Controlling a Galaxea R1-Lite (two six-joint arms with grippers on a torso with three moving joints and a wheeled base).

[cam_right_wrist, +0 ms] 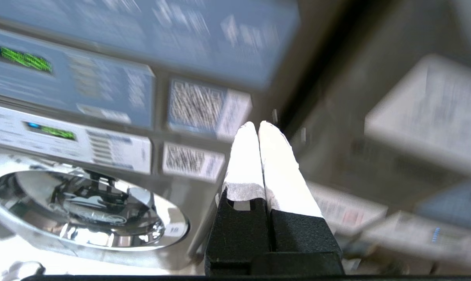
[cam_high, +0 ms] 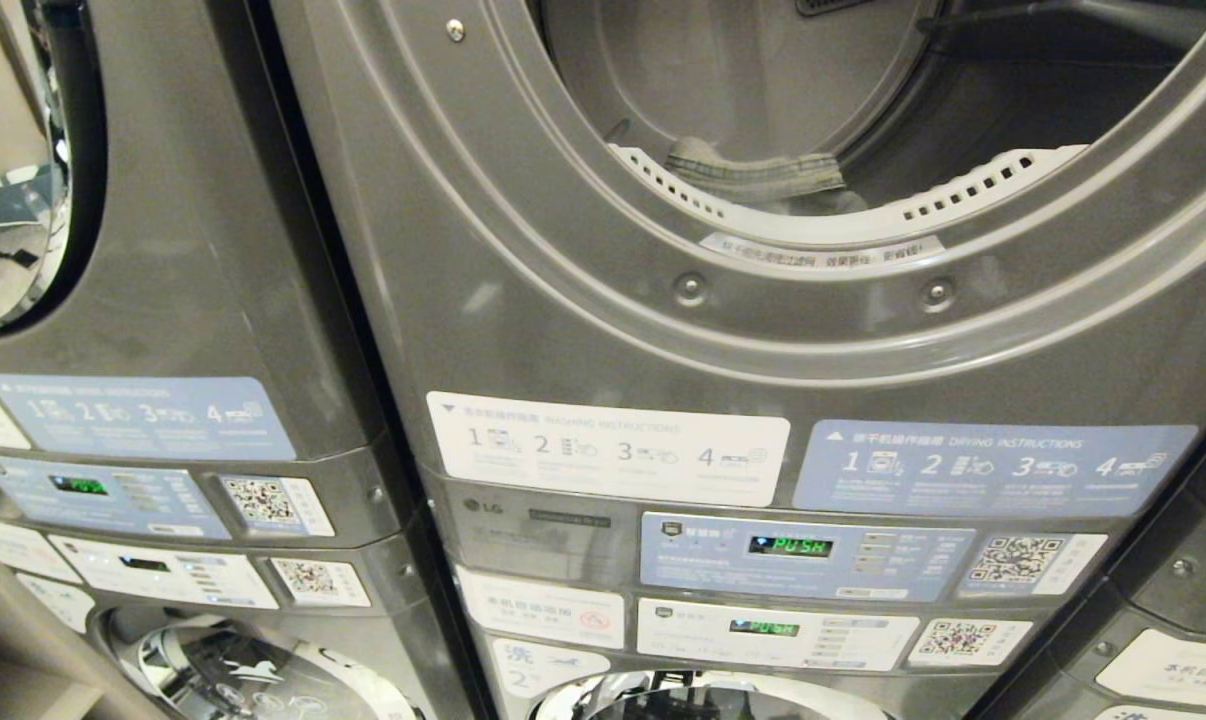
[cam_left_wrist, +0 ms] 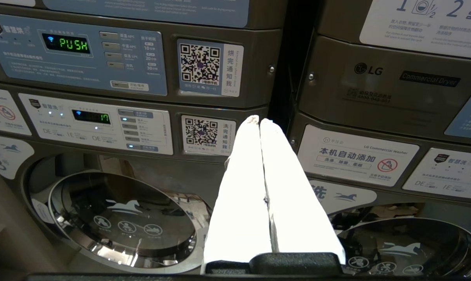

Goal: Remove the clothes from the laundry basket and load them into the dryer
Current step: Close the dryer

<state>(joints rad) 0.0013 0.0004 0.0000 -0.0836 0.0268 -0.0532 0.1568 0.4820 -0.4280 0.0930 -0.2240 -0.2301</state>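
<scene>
The grey dryer (cam_high: 583, 330) fills the head view, its round door opening at the top. Inside the drum lies a grey-green piece of clothing (cam_high: 753, 172) near the front lip. Neither arm shows in the head view. My left gripper (cam_left_wrist: 259, 120) is shut and empty, its white-wrapped fingers (cam_left_wrist: 243, 183) pointing at the seam between two machine stacks. My right gripper (cam_right_wrist: 257, 124) is shut too, with nothing between its white-wrapped fingers (cam_right_wrist: 282, 171), in front of the control panels lower down. The laundry basket is out of view.
A second machine stack (cam_high: 163, 300) stands to the left. Below the dryer are control panels with a green "PUSH" display (cam_high: 789, 546) and QR stickers (cam_high: 1015, 560). Round washer doors (cam_left_wrist: 118, 218) sit lower, and one washer door (cam_right_wrist: 87, 207) lies beside my right gripper.
</scene>
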